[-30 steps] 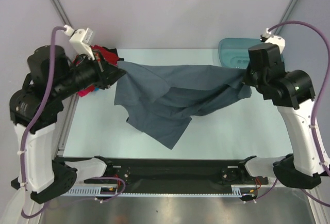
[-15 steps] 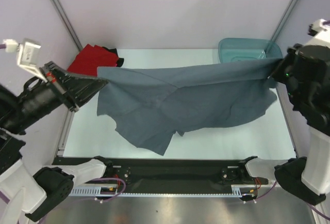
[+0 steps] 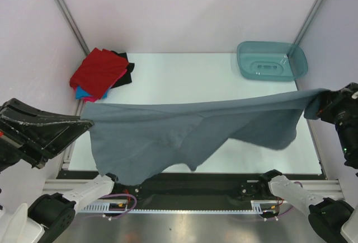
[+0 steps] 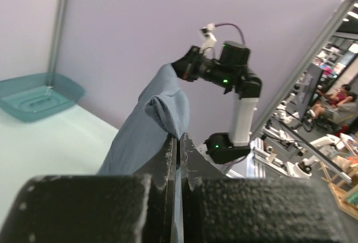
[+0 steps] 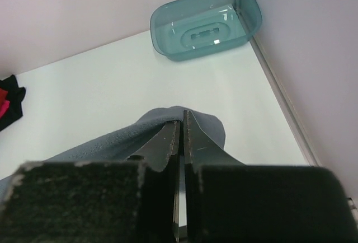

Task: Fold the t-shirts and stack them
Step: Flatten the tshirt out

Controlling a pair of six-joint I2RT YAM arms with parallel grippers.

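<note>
A: State of left gripper [image 4: 179,140]?
B: Jaws pinched together on a bunched corner of the grey shirt [image 3: 184,131]. In the wrist view, cloth bulges out just past the tips.
A: And right gripper [image 5: 182,122]?
B: Same. Jaws almost touching, with a fold of the grey shirt wrapped round the tips.
A: Where's the shirt sitting?
B: It isn't. It's strung between the two grippers, lifted over the table [image 3: 184,80], spanning from the left side to the right. The top edge is pulled taut and runs slightly higher on the right in the top view. The body hangs below in loose folds, deepest left of centre. The lowest hem overlaps the black rail [image 3: 224,184] at the near edge in that view. Can't tell if it touches anything there.
A: Gripper positions?
B: Spread wide. The left one is at the table's left edge, the right one at the right edge.
A: Other shirts?
B: Stacked in the far-left corner. Red shirt [image 3: 98,70] is on top, folded. Blue shirt [image 3: 84,93] peeks out under its near-left side. Black shirt [image 3: 130,75] sticks out on the far-right side. There's a thin strip of pink shirt [image 3: 118,78] between red and black.
A: Tub [image 3: 272,61]?
B: Far-right corner, upright, well apart from the stack. In the top view, the grey shirt's right end passes nearer to us than the tub, with no overlap.
</note>
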